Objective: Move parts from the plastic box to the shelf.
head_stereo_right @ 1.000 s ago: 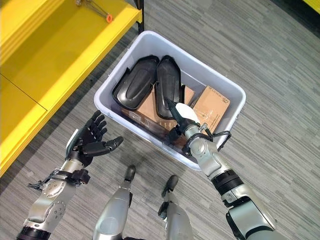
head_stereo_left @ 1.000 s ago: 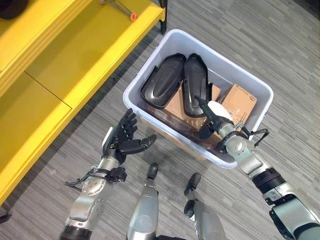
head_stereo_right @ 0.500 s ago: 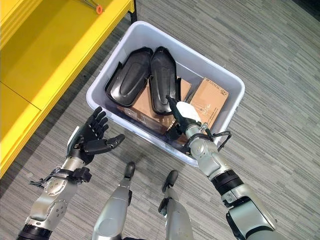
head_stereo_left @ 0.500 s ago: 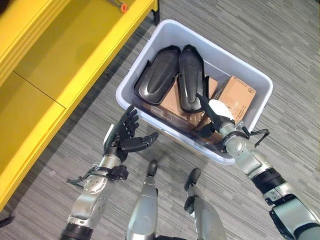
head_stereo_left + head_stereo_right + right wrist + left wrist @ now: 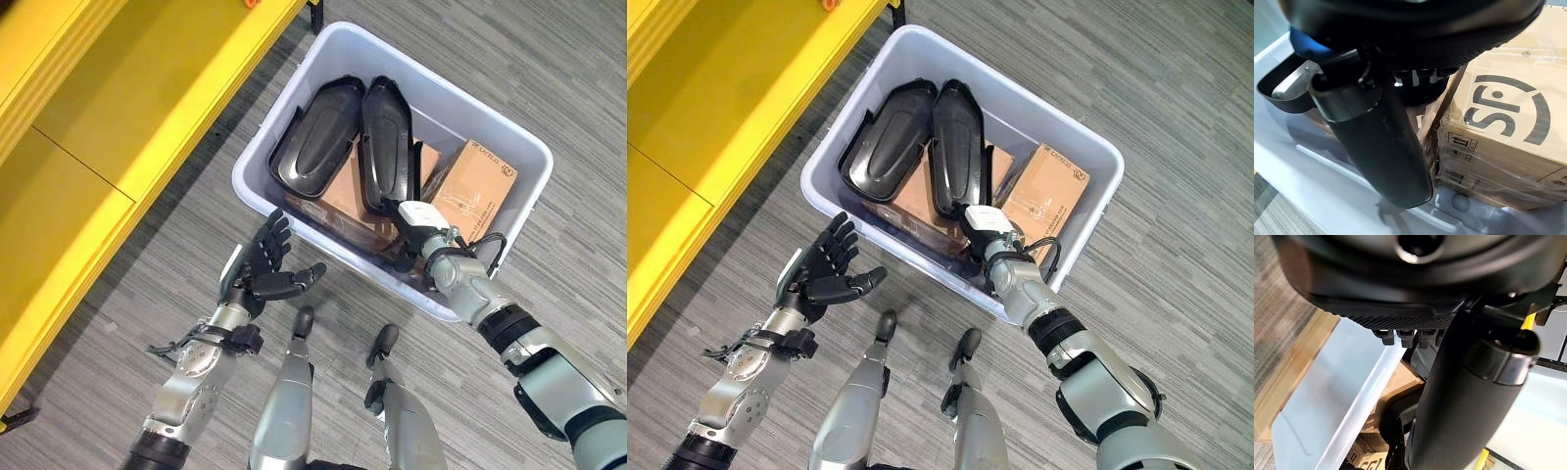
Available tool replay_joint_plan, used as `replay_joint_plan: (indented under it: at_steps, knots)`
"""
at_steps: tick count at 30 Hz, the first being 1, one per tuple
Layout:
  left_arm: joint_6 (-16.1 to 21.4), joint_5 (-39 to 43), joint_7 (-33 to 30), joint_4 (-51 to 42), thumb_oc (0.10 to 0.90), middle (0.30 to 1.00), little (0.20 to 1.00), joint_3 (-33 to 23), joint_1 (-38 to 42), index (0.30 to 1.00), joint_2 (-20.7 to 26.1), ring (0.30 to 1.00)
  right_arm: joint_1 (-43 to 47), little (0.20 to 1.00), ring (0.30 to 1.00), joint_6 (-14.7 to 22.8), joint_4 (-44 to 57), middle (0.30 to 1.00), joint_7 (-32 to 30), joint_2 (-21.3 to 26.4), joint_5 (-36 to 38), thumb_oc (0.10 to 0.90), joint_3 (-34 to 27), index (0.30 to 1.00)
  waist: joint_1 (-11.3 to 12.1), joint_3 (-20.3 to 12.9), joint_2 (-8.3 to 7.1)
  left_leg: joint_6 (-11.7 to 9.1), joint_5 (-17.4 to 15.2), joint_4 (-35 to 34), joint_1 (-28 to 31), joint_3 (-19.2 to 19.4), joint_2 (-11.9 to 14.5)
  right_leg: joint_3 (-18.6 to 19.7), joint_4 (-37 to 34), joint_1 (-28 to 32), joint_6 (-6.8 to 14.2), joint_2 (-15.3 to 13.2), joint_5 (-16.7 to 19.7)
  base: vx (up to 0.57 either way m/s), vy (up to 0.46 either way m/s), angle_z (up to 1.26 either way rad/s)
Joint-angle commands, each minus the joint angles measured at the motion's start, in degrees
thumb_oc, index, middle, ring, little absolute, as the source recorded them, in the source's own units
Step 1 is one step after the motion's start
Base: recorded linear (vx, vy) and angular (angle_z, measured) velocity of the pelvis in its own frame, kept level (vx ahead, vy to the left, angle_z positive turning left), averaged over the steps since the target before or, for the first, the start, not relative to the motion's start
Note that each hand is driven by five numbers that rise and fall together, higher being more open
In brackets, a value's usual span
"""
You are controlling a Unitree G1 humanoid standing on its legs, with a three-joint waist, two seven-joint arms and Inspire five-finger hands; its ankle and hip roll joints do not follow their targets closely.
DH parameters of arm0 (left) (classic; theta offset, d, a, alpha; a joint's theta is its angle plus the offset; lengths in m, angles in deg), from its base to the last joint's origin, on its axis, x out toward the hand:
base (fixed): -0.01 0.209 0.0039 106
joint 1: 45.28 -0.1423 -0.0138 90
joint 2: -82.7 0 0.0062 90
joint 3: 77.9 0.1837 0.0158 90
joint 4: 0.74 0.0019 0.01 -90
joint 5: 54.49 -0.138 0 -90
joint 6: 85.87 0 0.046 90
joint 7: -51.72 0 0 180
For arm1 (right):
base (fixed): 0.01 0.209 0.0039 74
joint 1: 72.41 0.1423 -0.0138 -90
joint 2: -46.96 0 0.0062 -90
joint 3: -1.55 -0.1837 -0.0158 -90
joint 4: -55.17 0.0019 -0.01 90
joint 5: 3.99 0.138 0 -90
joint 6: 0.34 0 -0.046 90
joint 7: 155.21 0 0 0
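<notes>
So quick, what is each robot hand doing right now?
Left robot hand: open, holding nothing, outside the plastic box.
Right robot hand: inside the box; fingers open.

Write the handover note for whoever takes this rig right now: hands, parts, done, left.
Left hand: open, empty, held over the grey floor beside the pale grey plastic box.
Right hand: inside the box at the near end of the narrower black moulded part; it is open, not gripping.
Parts: both black moulded parts, the wider one too, lie on brown cardboard boxes in the plastic box.
Done: nothing seen moved onto the yellow shelf.
Left: lift each part across to the shelf.
</notes>
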Motion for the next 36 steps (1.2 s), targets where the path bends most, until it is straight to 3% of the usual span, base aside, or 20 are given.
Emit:
replay_joint_plan:
  at_steps: [1,4,15,16,17,18,19,36]
  knots:
    - [4.3,1.7,2.5,-8.2,0.900,1.000,1.000,-0.4,1.2,1.000,0.1,1.000,7.3,1.000,1.000,0.4,2.6,1.000,-2.8,2.4,-3.2,0.900,2.7,1.000,0.4,-0.7,3.91,3.5,3.4,-6.0,-0.8,1.1,-3.4,-0.1,10.1,0.4,1.0,1.6,-9.7,-0.02,-0.022,0.09]
    - [3.7,1.8,3.0,-8.4,0.900,1.000,1.000,0.2,1.4,1.000,0.3,1.000,9.2,1.000,1.000,-1.0,-2.6,1.000,-5.0,2.1,-1.0,0.900,3.0,1.000,1.0,-0.7,4.51,3.4,4.0,-6.1,-1.8,0.8,-3.5,-0.6,10.5,-0.5,1.1,1.5,-9.7,-0.01,-0.027,0.09]
    - [2.8,1.7,2.5,-8.5,0.900,1.000,1.000,1.6,2.3,1.000,0.2,1.000,13.8,1.000,1.000,-4.1,-12.6,1.000,-3.0,2.3,2.1,0.900,3.7,1.000,1.5,-0.7,6.53,3.1,4.7,-5.9,-4.2,0.8,-3.6,-1.4,12.5,-3.8,1.0,0.9,-10.2,0.00,-0.001,0.02]
    - [2.7,1.9,3.1,-8.3,0.900,1.000,1.000,1.5,2.4,1.000,0.2,1.000,14.4,0.964,0.964,-4.4,-14.0,0.964,-1.6,2.1,2.7,0.875,3.7,0.964,1.6,-0.7,6.75,3.1,4.7,-5.7,-4.5,0.8,-3.7,-1.5,12.9,-4.1,0.9,0.8,-10.3,0.00,0.000,0.00]
    - [2.5,2.0,3.4,-8.3,0.900,1.000,1.000,1.5,2.6,1.000,0.2,1.000,14.6,0.624,0.624,-4.7,-15.0,0.624,-0.1,1.8,2.9,0.631,4.1,0.624,1.7,-0.7,6.92,3.0,4.8,-5.7,-4.6,0.9,-3.7,-1.5,13.0,-4.2,0.9,0.7,-10.4,0.00,0.000,0.00]
    - [2.3,2.1,3.5,-8.4,0.900,1.000,1.000,1.5,2.6,1.000,0.2,1.000,14.6,0.407,0.407,-4.5,-15.6,0.407,0.7,1.9,3.7,0.476,4.3,0.407,1.8,-0.7,7.03,3.0,4.8,-5.6,-4.8,0.9,-3.7,-1.6,13.2,-4.4,0.9,0.6,-10.4,0.00,0.000,0.00]
    - [2.1,2.1,3.5,-8.6,0.900,1.000,1.000,1.7,2.6,1.000,0.3,1.000,14.8,0.300,0.300,-4.3,-17.0,0.300,2.8,1.6,4.2,0.400,4.4,0.300,1.9,-0.7,7.21,3.0,4.9,-5.5,-5.2,0.8,-3.7,-1.8,13.6,-4.8,0.9,0.5,-10.5,0.00,0.000,0.00]
    - [2.0,2.3,4.9,-8.8,0.900,1.000,1.000,2.2,2.4,1.000,0.7,1.000,14.0,0.300,0.300,0.2,-25.2,0.300,5.8,0.6,4.1,0.400,6.6,0.300,2.7,-0.7,8.78,3.2,5.1,-4.7,-6.7,0.5,-4.0,-2.8,14.7,-6.2,0.9,0.1,-10.8,0.01,-0.004,0.01]
